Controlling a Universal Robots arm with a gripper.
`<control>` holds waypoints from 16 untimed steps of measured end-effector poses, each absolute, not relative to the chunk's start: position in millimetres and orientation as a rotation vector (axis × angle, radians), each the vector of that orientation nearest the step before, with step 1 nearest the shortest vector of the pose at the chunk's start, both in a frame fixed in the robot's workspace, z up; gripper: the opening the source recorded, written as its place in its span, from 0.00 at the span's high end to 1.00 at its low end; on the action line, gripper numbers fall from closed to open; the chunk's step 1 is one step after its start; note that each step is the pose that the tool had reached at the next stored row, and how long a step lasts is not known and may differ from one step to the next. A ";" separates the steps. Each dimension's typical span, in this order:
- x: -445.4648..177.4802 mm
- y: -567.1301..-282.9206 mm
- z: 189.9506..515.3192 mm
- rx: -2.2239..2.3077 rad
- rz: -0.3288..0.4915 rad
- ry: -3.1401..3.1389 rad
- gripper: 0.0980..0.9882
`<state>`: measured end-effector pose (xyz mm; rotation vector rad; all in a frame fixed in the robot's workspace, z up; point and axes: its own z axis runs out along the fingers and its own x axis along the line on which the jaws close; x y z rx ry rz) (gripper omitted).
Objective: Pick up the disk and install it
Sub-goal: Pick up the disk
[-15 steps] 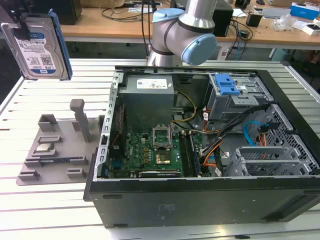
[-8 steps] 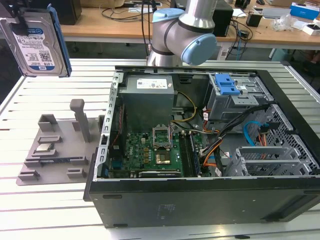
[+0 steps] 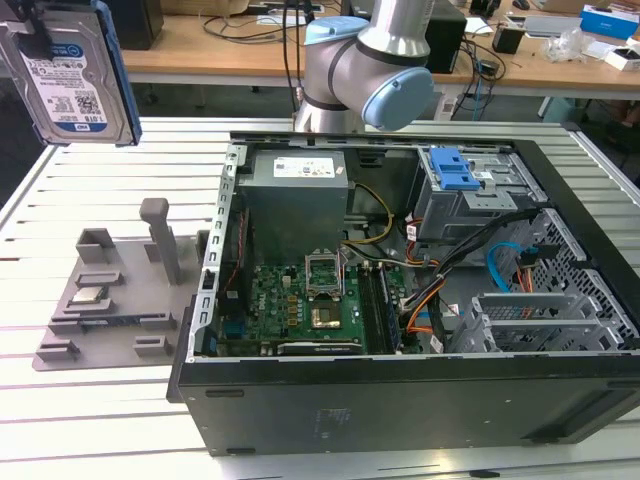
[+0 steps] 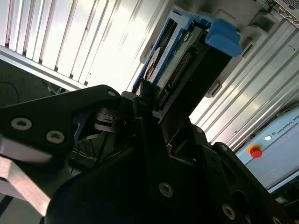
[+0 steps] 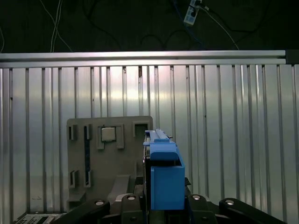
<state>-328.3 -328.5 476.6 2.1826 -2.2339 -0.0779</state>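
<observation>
The disk (image 3: 75,75), a silver hard drive with a white-and-blue label in a blue bracket, hangs high in the air at the exterior view's left, well above the slatted table. My gripper (image 4: 154,100) is shut on it, its black fingers (image 4: 145,93) clamping the drive's end. In the first wrist view the disk (image 5: 163,172) stands edge-on between the gripper's (image 5: 163,207) black jaws, with the blue bracket toward the camera. In the second wrist view the disk (image 4: 187,51) juts out from the fingers.
An open computer case (image 3: 400,400) fills the exterior view's right, with a grey power supply (image 3: 297,190), motherboard (image 3: 300,300) and a drive cage with a blue latch (image 3: 455,170). A grey fixture tray (image 3: 110,320) holding a small silver chip (image 3: 90,296) lies left of it, and to the left of the held drive in the first wrist view.
</observation>
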 end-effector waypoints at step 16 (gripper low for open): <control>-327.1 -327.6 504.3 2.183 -0.079 -2.234 0.70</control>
